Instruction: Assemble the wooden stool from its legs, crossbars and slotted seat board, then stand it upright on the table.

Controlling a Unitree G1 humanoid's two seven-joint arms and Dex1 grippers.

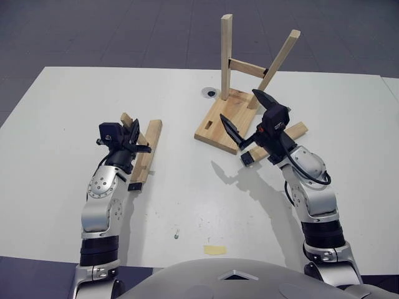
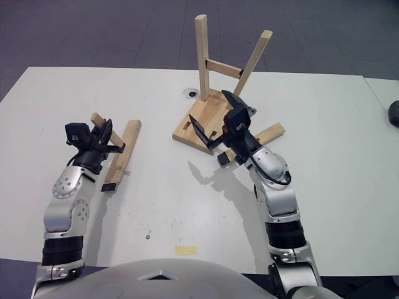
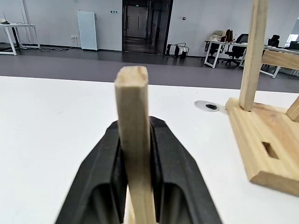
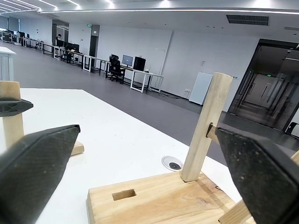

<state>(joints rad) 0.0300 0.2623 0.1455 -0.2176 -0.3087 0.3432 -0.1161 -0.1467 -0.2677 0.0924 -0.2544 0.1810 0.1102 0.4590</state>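
Observation:
The slotted seat board [image 1: 218, 128] lies flat at the table's middle back, with two legs [image 1: 225, 53] rising from it, joined by a crossbar [image 1: 247, 67]. Just above its near right corner, my right gripper [image 1: 248, 118] hangs open with nothing in it; its wrist view looks past both fingers [image 4: 37, 163] to the board [image 4: 159, 200] and an empty slot [image 4: 124, 194]. A loose leg [image 1: 294, 132] lies beneath that arm. At the left, a single leg with a crossbar standing in it rests on the table, and my left gripper [image 1: 134, 140] is around the crossbar.
A round cable hole [image 1: 210, 93] sits in the table just behind the board. Near the front edge lie a strip of yellow tape [image 1: 215, 250] and a small screw [image 1: 176, 235]. The white table [image 1: 62, 124] spreads wide on both sides, with dark floor beyond.

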